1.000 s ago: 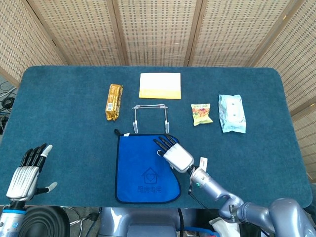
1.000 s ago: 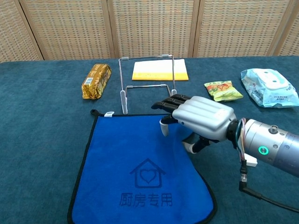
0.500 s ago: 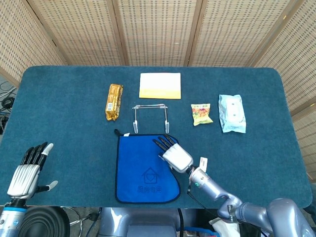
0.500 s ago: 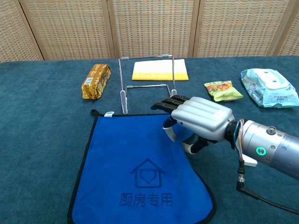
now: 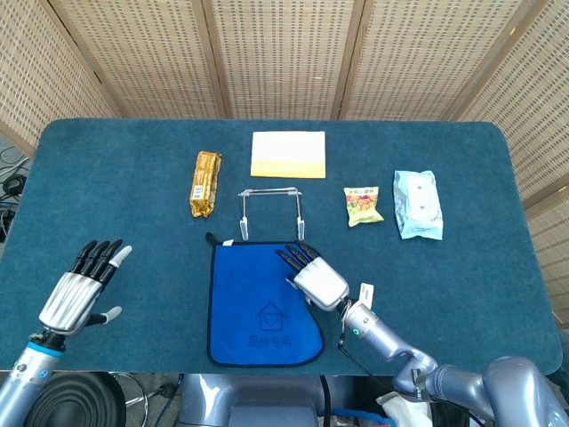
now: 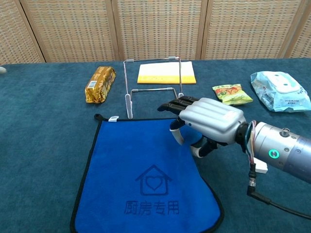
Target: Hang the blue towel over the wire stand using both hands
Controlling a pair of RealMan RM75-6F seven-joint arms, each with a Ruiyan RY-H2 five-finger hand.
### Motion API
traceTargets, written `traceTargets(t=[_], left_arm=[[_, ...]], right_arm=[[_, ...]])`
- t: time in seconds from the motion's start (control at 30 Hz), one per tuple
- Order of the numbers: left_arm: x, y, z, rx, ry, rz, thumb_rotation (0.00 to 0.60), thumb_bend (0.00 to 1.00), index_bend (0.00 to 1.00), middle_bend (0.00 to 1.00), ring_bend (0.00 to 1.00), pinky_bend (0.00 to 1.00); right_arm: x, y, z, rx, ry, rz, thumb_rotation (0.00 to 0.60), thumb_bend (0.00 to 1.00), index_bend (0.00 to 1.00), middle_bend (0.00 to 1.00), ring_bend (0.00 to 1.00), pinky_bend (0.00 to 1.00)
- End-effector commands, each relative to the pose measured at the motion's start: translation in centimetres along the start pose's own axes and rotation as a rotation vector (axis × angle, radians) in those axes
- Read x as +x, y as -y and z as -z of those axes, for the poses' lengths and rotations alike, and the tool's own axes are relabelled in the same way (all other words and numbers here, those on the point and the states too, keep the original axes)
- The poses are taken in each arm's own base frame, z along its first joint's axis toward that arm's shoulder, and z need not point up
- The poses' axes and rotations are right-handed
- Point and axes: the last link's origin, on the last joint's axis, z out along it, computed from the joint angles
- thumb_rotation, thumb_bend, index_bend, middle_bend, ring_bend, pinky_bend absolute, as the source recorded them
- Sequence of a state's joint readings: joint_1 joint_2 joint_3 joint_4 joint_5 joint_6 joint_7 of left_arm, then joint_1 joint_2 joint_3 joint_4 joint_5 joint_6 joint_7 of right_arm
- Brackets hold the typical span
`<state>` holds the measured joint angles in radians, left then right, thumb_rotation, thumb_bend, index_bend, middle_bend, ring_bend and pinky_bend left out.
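The blue towel [image 5: 258,307] [image 6: 141,179] lies flat near the table's front edge, with a black hem and a house print. Just behind its far edge stands the wire stand [image 5: 269,206] [image 6: 153,90], upright and bare. My right hand [image 5: 311,276] [image 6: 209,119] hovers over the towel's far right corner, fingers stretched toward the stand and thumb pointing down at the cloth; it holds nothing that I can see. The corner under it is hidden. Far to the left of the towel, my left hand [image 5: 80,289] is raised with its fingers apart and empty.
A gold snack bar [image 5: 205,182] [image 6: 100,83] lies left of the stand. A yellow-white pad [image 5: 288,154] [image 6: 166,73] sits behind it. To the right are a small snack packet [image 5: 363,205] [image 6: 232,93] and a pale blue wipes pack [image 5: 417,203] [image 6: 279,91].
My left hand has moved forward and to the right, toward the towel. The right hand has barely shifted over the towel's corner; the towel lies as before.
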<state>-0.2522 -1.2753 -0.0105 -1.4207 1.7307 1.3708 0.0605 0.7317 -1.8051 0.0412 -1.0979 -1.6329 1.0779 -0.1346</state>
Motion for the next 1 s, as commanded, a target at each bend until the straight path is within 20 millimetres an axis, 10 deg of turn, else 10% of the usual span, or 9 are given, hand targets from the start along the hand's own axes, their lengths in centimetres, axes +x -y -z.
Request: traceTargets(t=[0.03, 0.47, 1.0], left_arm=[[-1.6, -1.1, -4.2, -0.212, -0.009, -0.091, 0.600, 0.10, 0.00, 0.00, 0.00, 0.00], [-4.4, -4.8, -9.8, -0.508, -0.052, -0.178, 0.600, 0.15, 0.12, 0.00, 0.00, 0.00], [-7.4, -8.4, -12.2, -0.596, -0.009, -0.209, 0.600, 0.18, 0.19, 0.00, 0.00, 0.00]], right_arm=[[0.0, 0.0, 0.1, 0.002, 0.002, 0.001, 0.600, 0.57, 0.66, 0.08, 0.00, 0.06], [0.3, -0.3, 0.0, 0.005, 0.000, 0.009, 0.600, 0.57, 0.66, 0.08, 0.00, 0.06], [0.3, -0.6, 0.1, -0.003, -0.006, 0.032, 0.600, 0.62, 0.66, 0.08, 0.00, 0.06]])
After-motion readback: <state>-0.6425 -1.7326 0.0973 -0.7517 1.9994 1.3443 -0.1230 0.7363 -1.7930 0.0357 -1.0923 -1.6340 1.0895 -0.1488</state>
